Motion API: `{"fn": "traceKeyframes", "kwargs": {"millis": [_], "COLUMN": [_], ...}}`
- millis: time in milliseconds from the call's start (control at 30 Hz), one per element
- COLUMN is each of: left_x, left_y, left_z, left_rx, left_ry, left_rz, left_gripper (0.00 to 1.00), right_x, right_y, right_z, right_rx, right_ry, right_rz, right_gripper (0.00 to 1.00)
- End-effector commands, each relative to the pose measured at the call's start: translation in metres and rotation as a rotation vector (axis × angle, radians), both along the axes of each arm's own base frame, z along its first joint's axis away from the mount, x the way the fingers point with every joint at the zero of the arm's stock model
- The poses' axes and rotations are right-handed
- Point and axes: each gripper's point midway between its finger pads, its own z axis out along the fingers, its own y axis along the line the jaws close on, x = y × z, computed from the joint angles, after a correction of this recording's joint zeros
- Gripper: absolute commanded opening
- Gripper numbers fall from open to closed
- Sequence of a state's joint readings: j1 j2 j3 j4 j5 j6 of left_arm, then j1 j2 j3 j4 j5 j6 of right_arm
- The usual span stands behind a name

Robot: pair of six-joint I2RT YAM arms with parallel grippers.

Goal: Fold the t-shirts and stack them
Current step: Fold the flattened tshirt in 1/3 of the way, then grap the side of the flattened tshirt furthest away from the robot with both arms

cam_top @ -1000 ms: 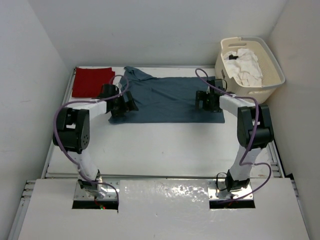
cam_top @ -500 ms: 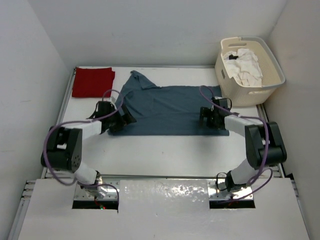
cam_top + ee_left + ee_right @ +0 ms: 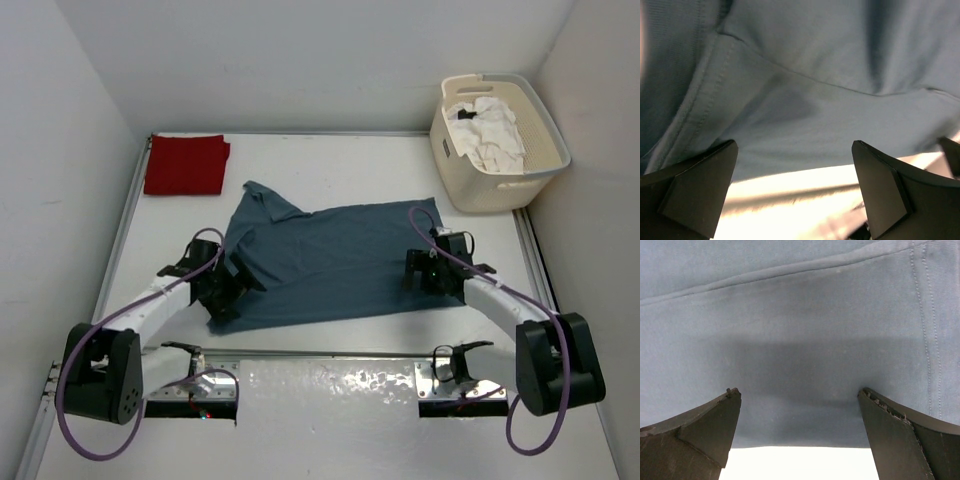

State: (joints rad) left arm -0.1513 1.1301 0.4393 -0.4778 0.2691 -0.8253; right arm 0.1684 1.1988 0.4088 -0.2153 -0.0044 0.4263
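Overhead view with both wrist views, read from left to right. At the far left corner of the counter lies the red shirt, folded into a flat rectangle and well apart from both arms. The left tool sits low over the near left corner of the blue shirt; in the left wrist view its fingers stand wide apart and released, with a stitched hem and a seam of the cloth running above them and bright counter showing below the cloth edge. The blue shirt is spread flat across the middle of the counter, toward the near edge, one sleeve pointing to the far left and its cloth lightly wrinkled. The right tool rests at the shirt's right edge; in the right wrist view its fingers are likewise spread and grip nothing, the hem lying between them with bare counter beneath. At the far right corner stands the basket, which holds the crumpled white shirt.
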Motion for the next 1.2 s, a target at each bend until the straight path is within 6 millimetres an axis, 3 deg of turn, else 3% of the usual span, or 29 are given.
{"fn": "traceKeyframes", "kwargs": {"millis": [0, 67, 167, 200, 267, 300, 367, 400, 433, 467, 500, 533, 567, 633, 667, 700, 733, 767, 867, 900, 933, 967, 1000, 1033, 1100, 1133, 1167], "left_x": [-0.064, -0.025, 0.041, 0.070, 0.107, 0.133, 0.169, 0.196, 0.207, 0.235, 0.249, 0.262, 0.275, 0.302, 0.321, 0.328, 0.331, 0.342, 0.323, 0.319, 0.310, 0.288, 0.273, 0.249, 0.225, 0.203, 0.194], "left_y": [0.026, 0.023, 0.034, 0.034, 0.039, 0.036, 0.030, 0.028, 0.030, 0.031, 0.033, 0.036, 0.036, 0.042, 0.041, 0.042, 0.041, 0.037, 0.030, 0.027, 0.024, 0.029, 0.031, 0.032, 0.027, 0.022, 0.019], "left_z": [-0.006, 0.023, 0.067, 0.094, 0.101, 0.122, 0.114, 0.135, 0.111, 0.132, 0.131, 0.109, 0.109, 0.097, 0.111, 0.092, 0.090, 0.104, 0.089, 0.103, 0.105, 0.088, 0.101, 0.084, 0.087, 0.071, 0.071], "left_rx": [0.140, 0.139, 0.234, 0.245, 0.305, 0.302, 0.311, 0.316, 0.339, 0.351, 0.371, 0.394, 0.390, 0.403, 0.402, 0.412, 0.394, 0.374, 0.353, 0.346, 0.355, 0.381, 0.397, 0.403, 0.394, 0.369, 0.361], "left_ry": [0.279, 0.146, -0.054, -0.144, -0.194, -0.267, -0.279, -0.339, -0.258, -0.314, -0.319, -0.271, -0.282, -0.258, -0.303, -0.268, -0.255, -0.289, -0.231, -0.279, -0.289, -0.227, -0.230, -0.177, -0.184, -0.137, -0.138], "left_rz": [0.052, 0.052, 0.047, 0.047, 0.030, 0.021, -0.022, -0.021, -0.032, -0.032, -0.031, -0.033, -0.047, -0.038, -0.036, -0.044, -0.061, -0.080, -0.163, -0.188, -0.237, -0.249, -0.252, -0.298, -0.352, -0.406, -0.418], "left_gripper": [1.00, 1.00, 1.00, 1.00, 1.00, 1.00, 1.00, 1.00, 1.00, 1.00, 1.00, 1.00, 1.00, 1.00, 1.00, 1.00, 1.00, 1.00, 1.00, 0.99, 0.99, 1.00, 1.00, 1.00, 1.00, 1.00, 1.00], "right_x": [-0.036, -0.026, 0.012, 0.031, 0.054, 0.070, 0.089, 0.102, 0.111, 0.122, 0.128, 0.134, 0.144, 0.152, 0.160, 0.162, 0.165, 0.171, 0.173, 0.171, 0.169, 0.166, 0.163, 0.159, 0.155, 0.151, 0.149], "right_y": [-0.001, 0.000, 0.001, 0.004, -0.002, -0.002, -0.004, -0.002, -0.001, 0.000, 0.000, 0.002, 0.003, 0.005, 0.006, 0.007, 0.006, 0.008, 0.010, 0.011, 0.011, 0.011, 0.011, 0.011, 0.011, 0.009, 0.008], "right_z": [-0.007, 0.005, 0.036, 0.054, 0.069, 0.077, 0.088, 0.095, 0.099, 0.108, 0.103, 0.105, 0.112, 0.107, 0.111, 0.110, 0.105, 0.110, 0.102, 0.098, 0.094, 0.092, 0.088, 0.085, 0.080, 0.076, 0.073], "right_rx": [-0.008, -0.012, -0.033, -0.028, -0.067, -0.073, -0.093, -0.093, -0.091, -0.085, -0.088, -0.086, -0.080, -0.083, -0.080, -0.081, -0.086, -0.086, -0.092, -0.094, -0.099, -0.103, -0.102, -0.109, -0.114, -0.123, -0.129], "right_ry": [0.158, 0.136, 0.031, -0.024, -0.084, -0.111, -0.146, -0.161, -0.175, -0.202, -0.192, -0.200, -0.216, -0.199, -0.212, -0.211, -0.197, -0.204, -0.171, -0.156, -0.141, -0.128, -0.114, -0.103, -0.087, -0.071, -0.061], "right_rz": [0.019, 0.043, 0.049, 0.050, 0.018, 0.010, -0.013, -0.016, -0.019, -0.033, -0.039, -0.042, -0.048, -0.048, -0.049, -0.048, -0.050, -0.046, -0.013, 0.007, 0.010, 0.021, 0.033, 0.052, 0.073, 0.083, 0.083], "right_gripper": [0.99, 0.99, 0.99, 0.99, 0.99, 0.99, 0.99, 0.99, 0.99, 0.99, 0.99, 0.99, 0.99, 0.99, 0.99, 0.99, 0.99, 0.99, 0.99, 0.99, 0.99, 0.99, 0.99, 0.99, 0.99, 0.99, 0.99]}}
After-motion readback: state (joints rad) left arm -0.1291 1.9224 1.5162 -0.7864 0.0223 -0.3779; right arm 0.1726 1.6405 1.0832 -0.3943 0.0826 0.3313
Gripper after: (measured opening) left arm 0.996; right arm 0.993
